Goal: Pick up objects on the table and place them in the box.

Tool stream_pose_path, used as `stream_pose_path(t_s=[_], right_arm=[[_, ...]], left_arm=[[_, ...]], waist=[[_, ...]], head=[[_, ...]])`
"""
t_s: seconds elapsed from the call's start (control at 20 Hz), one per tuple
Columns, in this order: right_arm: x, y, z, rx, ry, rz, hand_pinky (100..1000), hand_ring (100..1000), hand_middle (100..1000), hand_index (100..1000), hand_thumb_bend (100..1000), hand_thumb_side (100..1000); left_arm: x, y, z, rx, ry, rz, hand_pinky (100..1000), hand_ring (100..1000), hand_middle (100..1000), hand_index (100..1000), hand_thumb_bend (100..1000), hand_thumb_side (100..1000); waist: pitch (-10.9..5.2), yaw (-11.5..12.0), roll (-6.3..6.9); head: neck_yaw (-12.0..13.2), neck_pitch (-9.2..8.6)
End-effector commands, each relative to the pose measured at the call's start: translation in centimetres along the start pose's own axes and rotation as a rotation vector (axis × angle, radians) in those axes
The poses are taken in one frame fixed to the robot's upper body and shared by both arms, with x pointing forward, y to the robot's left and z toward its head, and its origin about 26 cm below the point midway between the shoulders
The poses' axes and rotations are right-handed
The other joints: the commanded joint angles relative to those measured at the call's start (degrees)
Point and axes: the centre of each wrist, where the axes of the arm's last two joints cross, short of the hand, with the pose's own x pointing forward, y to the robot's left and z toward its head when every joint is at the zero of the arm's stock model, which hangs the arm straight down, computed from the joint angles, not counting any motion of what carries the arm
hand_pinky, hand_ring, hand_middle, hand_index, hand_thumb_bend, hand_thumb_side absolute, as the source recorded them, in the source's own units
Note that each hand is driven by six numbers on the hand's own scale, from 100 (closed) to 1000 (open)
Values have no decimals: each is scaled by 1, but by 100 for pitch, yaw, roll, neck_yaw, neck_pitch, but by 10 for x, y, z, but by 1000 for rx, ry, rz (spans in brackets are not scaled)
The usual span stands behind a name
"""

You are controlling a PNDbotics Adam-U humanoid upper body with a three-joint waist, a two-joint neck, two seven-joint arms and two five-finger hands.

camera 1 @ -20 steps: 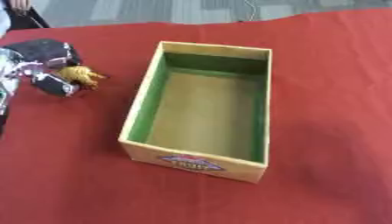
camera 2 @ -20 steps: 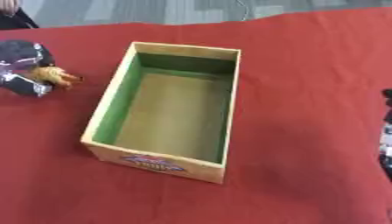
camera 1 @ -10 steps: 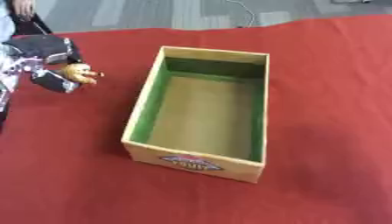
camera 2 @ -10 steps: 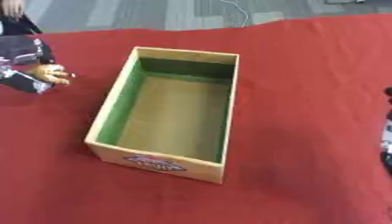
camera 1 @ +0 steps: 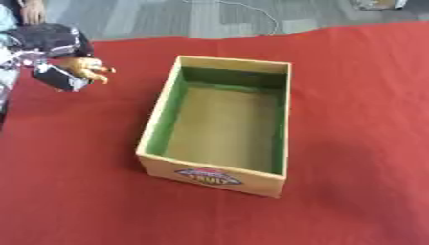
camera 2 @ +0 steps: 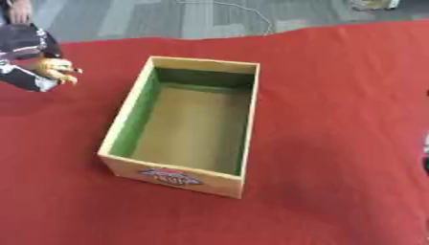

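Note:
An open cardboard box [camera 1: 282, 125] with green inner walls and a label on its near side stands in the middle of the red tablecloth; nothing lies inside it. At the upper left my left hand [camera 1: 52, 45] is raised above the cloth, left of the box's far corner, its fingers curled round a small yellow-orange toy [camera 1: 87, 67] whose thin legs stick out to the right. Only a dark sliver of my right hand [camera 2: 425, 160] shows at the right edge of the right eye view.
The red cloth [camera 1: 360, 95] covers the table on all sides of the box. Beyond its far edge lies grey floor with a thin cable [camera 1: 251, 12]. A person's hand [camera 1: 32, 9] shows at the top left, off the table.
My left hand has lifted the yellow toy. The camera view has shifted slightly.

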Motion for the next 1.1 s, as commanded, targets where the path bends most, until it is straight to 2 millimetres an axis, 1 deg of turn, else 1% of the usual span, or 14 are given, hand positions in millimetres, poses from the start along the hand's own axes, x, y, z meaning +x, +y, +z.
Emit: stream_pose_path(t_s=[0.05,0.2,0.5,0.6,0.75,0.8,0.9,1.1], right_arm=[[3,-6,-7,4,-17,6,869,628,481,804,100,439],[3,-7,-9,4,-18,-1,867,628,483,804,100,437],[3,-9,-13,3,-25,-23,864,629,486,803,100,433],[3,-9,-14,1,-26,-28,864,629,486,803,100,433],[3,-11,-14,2,-25,-26,863,629,486,803,100,433],[4,-10,-15,-2,-28,-31,863,629,487,802,100,429],[4,-8,-18,-10,-33,-46,864,629,488,802,100,426],[5,-9,-23,-31,-40,-60,863,628,488,801,100,421]], left_arm=[[-4,33,7,71,-7,-54,671,588,391,512,100,252],[10,50,-1,130,-59,-75,668,588,391,513,100,254],[45,82,-16,229,-175,-111,662,587,387,514,100,258],[52,88,-18,244,-191,-115,662,587,387,514,100,258],[54,90,-18,246,-195,-113,662,587,387,514,100,258],[59,95,-19,264,-213,-121,658,584,383,513,100,261],[78,106,-26,327,-269,-122,662,584,383,513,100,261],[115,111,-39,380,-326,-121,661,584,383,514,100,261]], waist=[[-177,-4,2],[-230,-26,9],[-320,-158,8],[-333,-186,9],[-337,-203,8],[-343,-264,4],[-340,-336,14],[-331,-380,23]], head=[[-13,44],[-16,77],[37,121],[50,124],[53,119],[119,117],[175,119],[205,131]])
